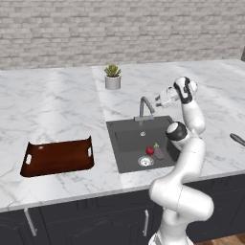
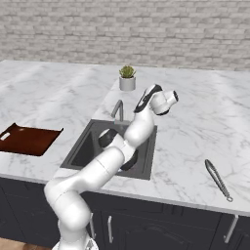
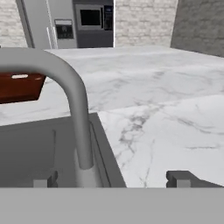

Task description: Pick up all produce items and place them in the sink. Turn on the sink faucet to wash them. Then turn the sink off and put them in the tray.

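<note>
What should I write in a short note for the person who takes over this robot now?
Gripper: open, empty, level with the faucet, whose neck stands ahead of its fingertips.
Red fruit and purple vegetable: both lying in the sink near the drain.
Tray: empty, on the counter left of the sink.
Done: produce in the sink.
Left: wash, turn water off, move both to the tray.

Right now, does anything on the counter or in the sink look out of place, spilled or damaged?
Nothing stands out. The red fruit and purple vegetable lie in the sink, the tray sits flat, and the potted plant stands upright.
</note>
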